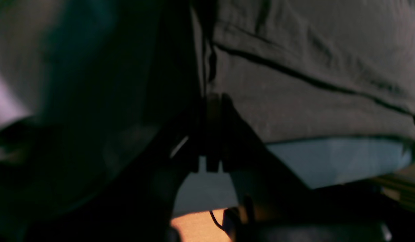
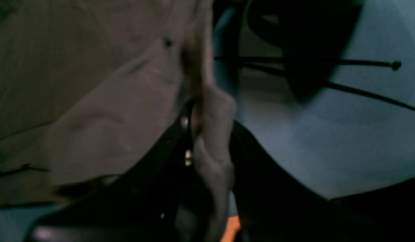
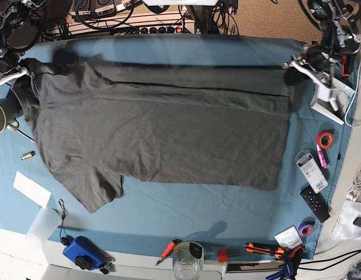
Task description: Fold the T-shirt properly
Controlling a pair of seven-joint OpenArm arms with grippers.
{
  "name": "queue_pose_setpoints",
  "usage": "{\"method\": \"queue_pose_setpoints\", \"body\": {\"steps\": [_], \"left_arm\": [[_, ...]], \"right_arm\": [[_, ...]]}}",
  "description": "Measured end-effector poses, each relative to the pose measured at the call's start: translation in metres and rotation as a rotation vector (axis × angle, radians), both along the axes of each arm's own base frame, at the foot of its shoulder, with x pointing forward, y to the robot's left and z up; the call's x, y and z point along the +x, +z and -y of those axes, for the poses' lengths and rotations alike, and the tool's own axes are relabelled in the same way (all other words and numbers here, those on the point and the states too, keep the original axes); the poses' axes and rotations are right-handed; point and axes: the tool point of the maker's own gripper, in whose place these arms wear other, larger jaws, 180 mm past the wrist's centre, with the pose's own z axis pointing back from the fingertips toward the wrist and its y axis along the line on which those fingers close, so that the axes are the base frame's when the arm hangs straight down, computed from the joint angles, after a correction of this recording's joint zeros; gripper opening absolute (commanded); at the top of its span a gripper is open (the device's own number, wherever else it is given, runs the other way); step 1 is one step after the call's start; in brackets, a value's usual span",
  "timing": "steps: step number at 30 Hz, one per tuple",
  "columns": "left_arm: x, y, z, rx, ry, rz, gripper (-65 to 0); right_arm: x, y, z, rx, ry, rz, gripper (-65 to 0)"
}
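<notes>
Reaching over the far table corners, each gripper, left (image 3: pixel 290 64) and right (image 3: pixel 30 73), pinches the T-shirt (image 3: pixel 163 140).

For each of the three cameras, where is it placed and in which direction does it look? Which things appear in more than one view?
Left wrist: sits on the left arm, looks along the shut left hand pinching the dark charcoal-grey cotton T-shirt.
Right wrist: sits on the right arm, looks along the shut right hand gripping bunched shirt fabric.
Base: overhead, looks straight down on the teal-blue table cloth; both arms hold the shirt's far corners.
Shared: all three views show shirt and cloth.
</notes>
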Motion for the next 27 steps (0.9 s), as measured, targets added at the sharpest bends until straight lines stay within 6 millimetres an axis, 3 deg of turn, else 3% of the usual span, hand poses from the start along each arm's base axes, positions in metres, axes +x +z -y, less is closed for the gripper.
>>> {"method": "queue_pose_setpoints", "body": {"steps": [13,18,24,26,27], "left_arm": [[-0.026,-0.007,-0.002,-0.011,-0.039,-0.073,-65.0],[-0.028,-0.007,-0.002,-0.008,-0.042,-0.079,-65.0],[-0.028,-0.007,-0.002,-0.008,-0.042,-0.079,-65.0],[-0.027,-0.007,-0.002,-0.008,-0.042,-0.078,-56.1],[-0.027,-0.007,-0.002,-0.008,-0.042,-0.078,-51.4]], "right_arm": [[-0.015,-0.01,0.001,-0.009,0.002,-0.089,-65.0],[-0.031,-0.018,0.001,-0.009,0.002,-0.135,-65.0],[-0.029,-0.017,0.002,-0.012,0.0,-0.124,-65.0],[-0.029,-0.016,0.002,-0.015,0.004,-0.12,-64.6],[-0.027,-0.015,0.001,-0.025,0.022,-0.111,-60.5]]}}
